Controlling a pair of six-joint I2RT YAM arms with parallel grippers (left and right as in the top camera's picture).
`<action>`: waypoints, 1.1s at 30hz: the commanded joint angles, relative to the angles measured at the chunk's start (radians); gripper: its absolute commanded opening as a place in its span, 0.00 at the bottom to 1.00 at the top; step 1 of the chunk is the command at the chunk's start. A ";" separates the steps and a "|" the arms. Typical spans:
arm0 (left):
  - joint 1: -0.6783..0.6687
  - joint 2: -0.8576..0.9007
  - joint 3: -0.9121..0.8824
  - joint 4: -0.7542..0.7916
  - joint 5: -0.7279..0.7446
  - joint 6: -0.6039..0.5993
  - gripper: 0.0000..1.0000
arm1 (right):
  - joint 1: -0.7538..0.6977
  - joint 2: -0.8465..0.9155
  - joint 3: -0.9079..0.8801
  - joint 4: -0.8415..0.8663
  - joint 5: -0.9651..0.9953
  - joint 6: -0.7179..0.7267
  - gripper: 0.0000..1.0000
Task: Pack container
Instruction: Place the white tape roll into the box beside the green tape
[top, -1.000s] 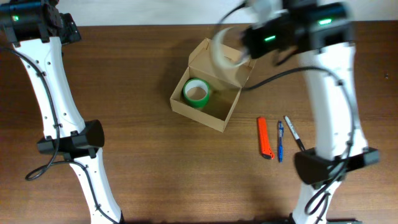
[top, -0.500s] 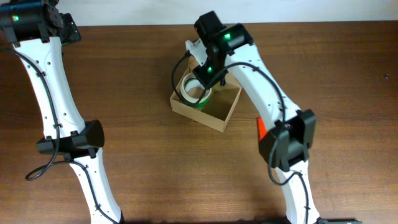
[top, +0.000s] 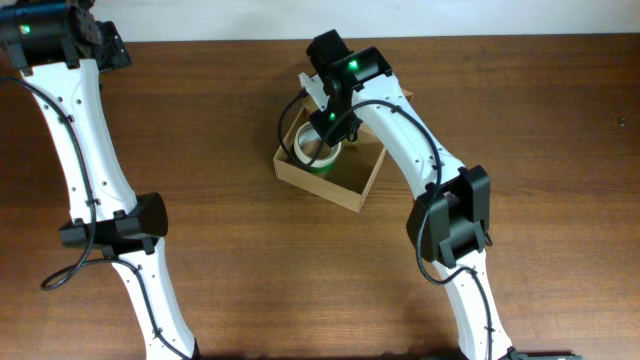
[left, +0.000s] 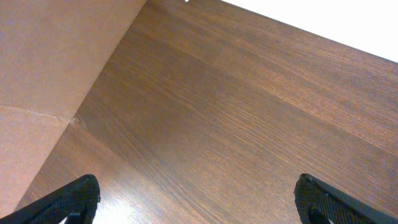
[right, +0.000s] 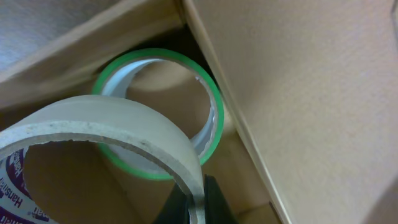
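The container is an open tan cardboard box at the table's middle, its flap lid raised at the back. A green tape roll lies in its left corner and shows in the right wrist view. My right gripper is shut on a clear tape roll and holds it inside the box just above the green roll; in the overhead view the gripper is over the box's left part. My left gripper is open and empty over bare table at the far left.
The box's inner wall stands close on the left of the held roll. A cardboard sheet lies left of the left gripper. The right arm crosses the box's right side and hides things on the table beyond it.
My right arm swung left and down from above the lid, carrying the clear tape roll into the box over the green roll. The left arm has not moved.
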 joint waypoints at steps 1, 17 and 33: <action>0.007 -0.028 0.008 -0.001 -0.004 0.009 1.00 | -0.001 0.029 0.001 0.018 0.020 0.021 0.04; 0.007 -0.028 0.008 -0.001 -0.005 0.009 1.00 | -0.001 0.035 0.001 0.080 0.054 0.039 0.04; 0.007 -0.028 0.008 -0.001 -0.005 0.009 1.00 | -0.002 0.068 0.001 0.090 0.053 0.043 0.04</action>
